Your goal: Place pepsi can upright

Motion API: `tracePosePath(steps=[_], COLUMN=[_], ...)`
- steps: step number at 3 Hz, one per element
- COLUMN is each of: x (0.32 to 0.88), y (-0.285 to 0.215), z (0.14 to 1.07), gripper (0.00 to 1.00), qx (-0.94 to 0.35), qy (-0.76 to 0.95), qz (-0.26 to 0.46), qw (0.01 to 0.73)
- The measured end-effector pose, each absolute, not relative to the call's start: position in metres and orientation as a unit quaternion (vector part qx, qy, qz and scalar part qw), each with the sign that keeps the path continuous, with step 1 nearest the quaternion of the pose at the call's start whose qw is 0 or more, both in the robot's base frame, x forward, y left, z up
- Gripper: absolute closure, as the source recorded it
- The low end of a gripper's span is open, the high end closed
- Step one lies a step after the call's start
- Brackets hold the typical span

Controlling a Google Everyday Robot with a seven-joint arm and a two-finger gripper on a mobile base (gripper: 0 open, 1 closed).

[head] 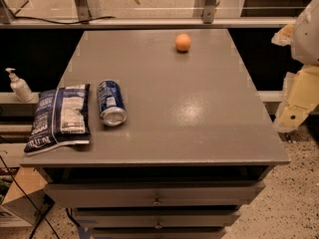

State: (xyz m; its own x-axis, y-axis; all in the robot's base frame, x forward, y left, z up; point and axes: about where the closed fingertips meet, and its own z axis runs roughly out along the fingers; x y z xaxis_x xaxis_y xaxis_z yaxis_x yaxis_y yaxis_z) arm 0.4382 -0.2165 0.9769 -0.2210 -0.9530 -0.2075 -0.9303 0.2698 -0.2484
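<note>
The can (111, 102) lies on its side on the left part of the table (199, 113), one silver end facing the near edge. It is just right of a flat blue-and-white bag (61, 117), apart from it by a thin gap. An orange (183, 42) sits well away, near the far edge. My gripper (297, 99) hangs off the table's right side, well apart from the can; it is spread wide open.

Arm (308, 29) at far right edge of view, cream tool (297, 101) angled downward
</note>
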Motion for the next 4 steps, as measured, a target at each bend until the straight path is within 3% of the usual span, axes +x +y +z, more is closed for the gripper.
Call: tracePosePath(steps=[2, 4], x=[0.444, 0.466], y=[-0.209, -0.129], z=[0.983, 0.986], gripper=[0.00, 0.00], qx=[-0.584, -0.576], qy=[0.793, 0.792], qz=[-0.035, 0.044], qw=[0.166, 0.197])
